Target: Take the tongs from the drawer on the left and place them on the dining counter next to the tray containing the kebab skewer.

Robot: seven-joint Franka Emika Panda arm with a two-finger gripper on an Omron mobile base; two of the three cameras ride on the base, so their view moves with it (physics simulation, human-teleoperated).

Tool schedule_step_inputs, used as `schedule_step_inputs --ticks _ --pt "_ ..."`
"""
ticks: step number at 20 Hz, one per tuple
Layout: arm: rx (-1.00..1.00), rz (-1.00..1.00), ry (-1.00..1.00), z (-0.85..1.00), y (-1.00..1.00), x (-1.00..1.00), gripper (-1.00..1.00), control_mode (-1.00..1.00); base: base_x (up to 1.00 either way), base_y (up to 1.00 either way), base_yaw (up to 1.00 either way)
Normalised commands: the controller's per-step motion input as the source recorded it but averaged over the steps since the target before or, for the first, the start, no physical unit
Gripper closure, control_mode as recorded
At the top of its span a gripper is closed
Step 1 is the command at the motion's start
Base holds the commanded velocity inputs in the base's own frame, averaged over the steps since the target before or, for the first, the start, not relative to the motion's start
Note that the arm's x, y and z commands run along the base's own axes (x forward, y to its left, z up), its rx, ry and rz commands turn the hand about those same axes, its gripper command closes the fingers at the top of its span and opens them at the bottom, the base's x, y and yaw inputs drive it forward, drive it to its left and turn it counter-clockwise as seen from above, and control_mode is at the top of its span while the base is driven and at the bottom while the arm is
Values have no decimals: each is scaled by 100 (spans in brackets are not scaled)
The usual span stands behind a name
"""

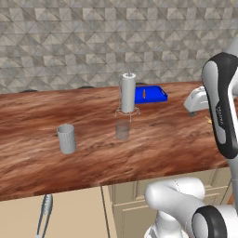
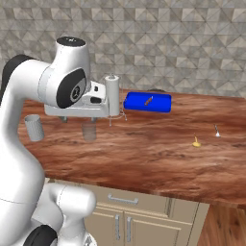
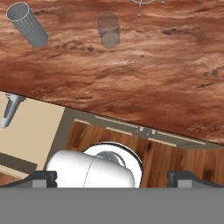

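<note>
Gripper (image 3: pixel 112 177) jaws wide, empty, tongs (image 1: pixel 44 214) lower left in the open drawer (image 1: pixel 69 214), tray (image 2: pixel 147 102) with skewer (image 2: pixel 149 100) upper centre on counter (image 2: pixel 158 153), contact apparently none.

Grey triangle-patterned tile wall (image 1: pixel 93 42), beige cabinet doors (image 2: pixel 120 226), wooden floor (image 2: pixel 221 230)

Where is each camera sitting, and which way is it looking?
Left base view: behind the arm on its left, looking forward and down over the dining counter; the white arm rises at the right, and the tongs lie in the open drawer.
Right base view: behind on the right, facing the same counter; arm at left.
Hand view: on the hand, looking down past the open gripper at the counter edge.
Shared: both base views show the blue tray and the grey cup.
</note>
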Motion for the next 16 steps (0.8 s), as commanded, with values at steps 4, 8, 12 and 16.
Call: schedule_step_inputs --ticks 4,8,12,16 --pt "0 0 0 0 0 0 -100 100 -25 -49 5" --pt "0 0 0 0 0 0 -100 100 -26 -77 13" --pt "0 0 0 0 0 0 -100 100 2 -96 27" --pt "0 0 0 0 0 0 -100 100 -6 -34 71"
